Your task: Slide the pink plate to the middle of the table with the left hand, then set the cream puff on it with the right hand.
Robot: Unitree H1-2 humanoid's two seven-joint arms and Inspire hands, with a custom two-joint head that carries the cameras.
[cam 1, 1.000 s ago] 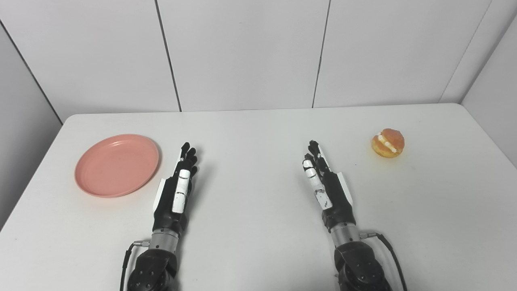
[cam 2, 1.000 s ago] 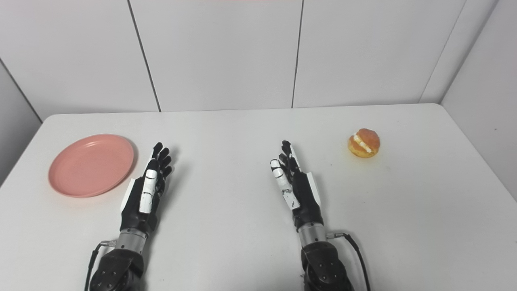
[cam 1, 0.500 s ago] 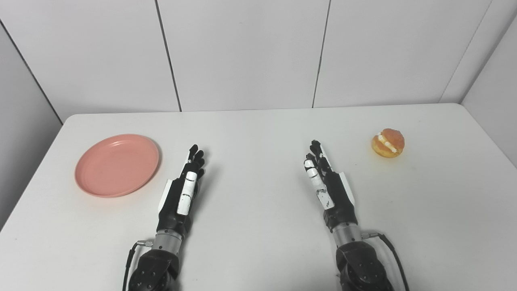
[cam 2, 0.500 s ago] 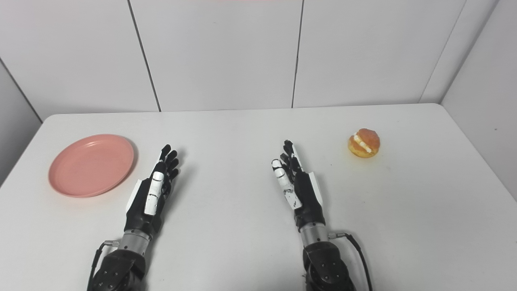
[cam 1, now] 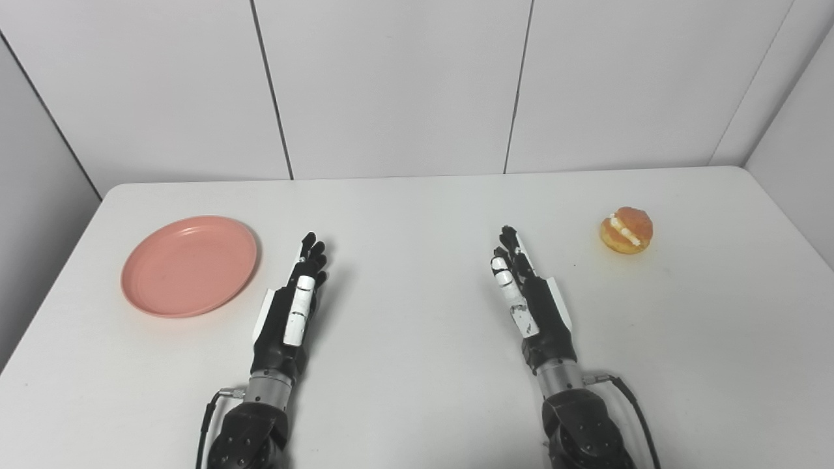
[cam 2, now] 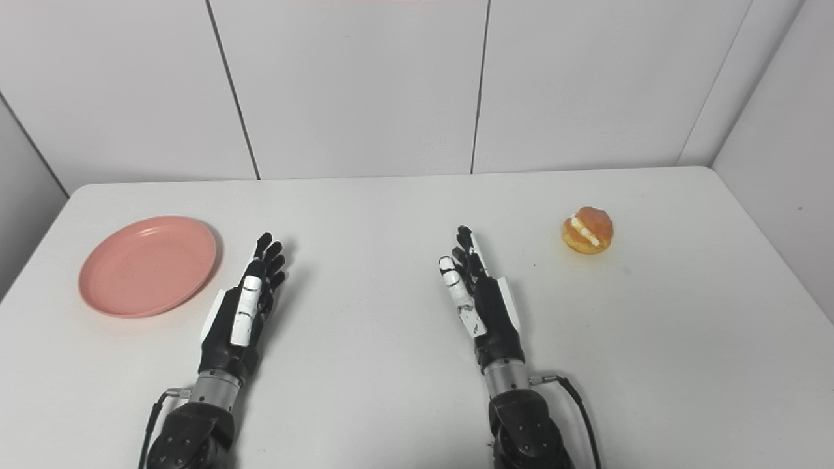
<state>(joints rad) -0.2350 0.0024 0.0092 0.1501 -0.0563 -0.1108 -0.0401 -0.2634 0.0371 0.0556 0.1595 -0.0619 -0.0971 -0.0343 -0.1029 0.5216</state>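
Note:
A round pink plate (cam 1: pixel 189 266) lies empty at the left side of the white table (cam 1: pixel 417 208). A cream puff (cam 1: pixel 626 230), golden with a white cream band, sits far to the right. My left hand (cam 1: pixel 290 309) rests open just right of the plate, fingers stretched forward, not touching the rim. Right of the table's middle my right hand (cam 1: pixel 529 301) is open too, fingers straight, well short of the cream puff and to its left. Neither hand holds anything.
White wall panels (cam 1: pixel 391 85) close off the back of the table, and a side wall (cam 1: pixel 791 163) stands at the far right. The table's rounded corners show at back left and back right.
My left hand drew back toward me and shifted slightly right, away from the plate, over the last second. The right hand, plate and cream puff stayed where they were.

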